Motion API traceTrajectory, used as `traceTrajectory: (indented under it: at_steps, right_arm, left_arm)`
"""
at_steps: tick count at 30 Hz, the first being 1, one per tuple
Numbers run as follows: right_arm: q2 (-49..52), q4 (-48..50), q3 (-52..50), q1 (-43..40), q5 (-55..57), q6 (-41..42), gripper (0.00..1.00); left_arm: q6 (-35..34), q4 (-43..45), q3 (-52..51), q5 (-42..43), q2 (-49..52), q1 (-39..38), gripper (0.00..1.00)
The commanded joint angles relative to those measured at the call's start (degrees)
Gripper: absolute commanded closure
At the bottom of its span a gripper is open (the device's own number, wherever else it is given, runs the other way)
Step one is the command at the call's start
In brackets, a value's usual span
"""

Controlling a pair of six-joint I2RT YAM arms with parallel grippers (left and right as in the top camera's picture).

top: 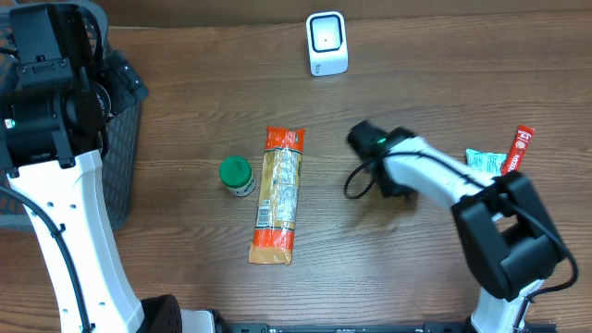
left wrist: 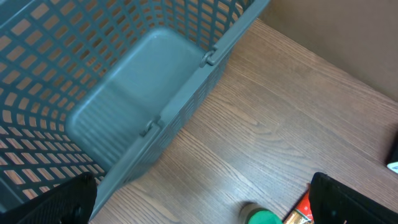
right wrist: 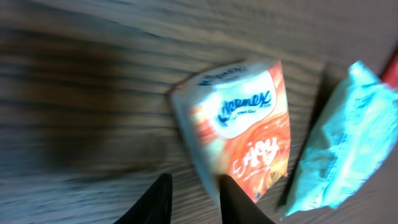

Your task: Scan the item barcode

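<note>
The soft orange-and-white tissue pack [right wrist: 239, 127] is seen lying flat on the grained wooden table [right wrist: 81, 93], just beside a crinkled teal packet [right wrist: 339, 140]. The right gripper [right wrist: 196, 202] is narrowly parted at the pack's corner, with nothing clamped. The left gripper [left wrist: 202, 208] is spread wide and empty beside the plastic lattice basket [left wrist: 93, 74]. The boxy white scanner [top: 326, 43] is set well apart.
</note>
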Motion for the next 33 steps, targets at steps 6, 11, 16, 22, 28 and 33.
traceTrajectory:
  at_steps: [6, 11, 16, 22, 28, 33]
  right_arm:
    - [-2.08, 0.15, 1.40, -6.47, -11.98, -3.52, 0.76]
    - [-2.08, 0.26, 1.38, -6.32, -17.11, -5.05, 0.76]
    - [-2.03, 1.77, 0.46, -6.34, -18.29, -5.01, 0.75]
    - [-2.03, 4.70, -1.46, -6.16, -20.76, -5.03, 0.72]
    - [-2.58, 4.70, -0.83, -5.75, -22.60, -5.03, 0.77]
    - [-7.15, 2.14, 4.79, -7.23, -25.70, -5.86, 0.76]
  left_arm:
    - [0.48, 0.04, 0.61, -0.72, 0.39, 0.24, 0.00]
    - [0.48, 0.04, 0.61, -0.72, 0.39, 0.24, 0.00]
    - [0.48, 0.04, 0.61, -0.72, 0.39, 0.24, 0.00]
    - [0.48, 0.04, 0.61, -0.72, 0.39, 0.24, 0.00]
    - [0.48, 0.04, 0.61, -0.72, 0.39, 0.24, 0.00]
    - [0.48, 0.04, 0.61, -0.72, 0.39, 0.24, 0.00]
